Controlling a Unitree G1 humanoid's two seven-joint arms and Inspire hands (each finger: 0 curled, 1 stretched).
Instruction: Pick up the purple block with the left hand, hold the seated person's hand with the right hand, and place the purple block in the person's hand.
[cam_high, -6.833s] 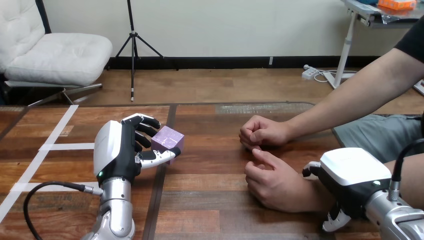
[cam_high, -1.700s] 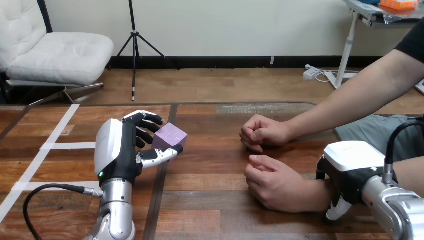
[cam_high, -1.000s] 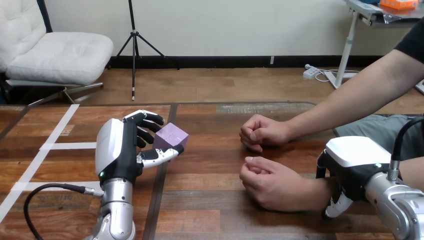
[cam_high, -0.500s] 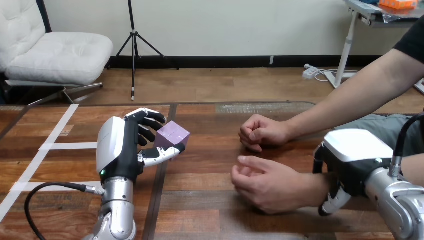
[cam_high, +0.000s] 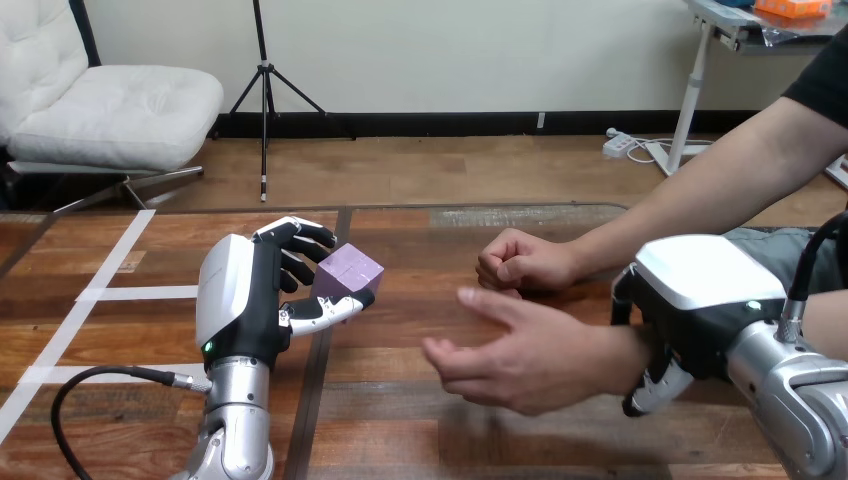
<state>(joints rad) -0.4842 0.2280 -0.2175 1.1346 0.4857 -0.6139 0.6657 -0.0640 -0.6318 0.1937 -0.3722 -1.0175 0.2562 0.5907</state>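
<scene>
The block (cam_high: 347, 272) is held tilted at the left by the left hand (cam_high: 240, 300), with its fingers (cam_high: 300, 243) curled over the far side and the thumb set against the near edge. The person's near hand (cam_high: 515, 350) is held over the counter (cam_high: 400, 435), fingers loosely extended toward the block but apart from it. Its wrist is clasped by the right hand (cam_high: 690, 300). The person's far hand (cam_high: 520, 262) is rested on the counter as a fist.

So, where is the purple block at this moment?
Head view, left side: the purple block sits in the left hand, left of the person's nearer hand.
</scene>
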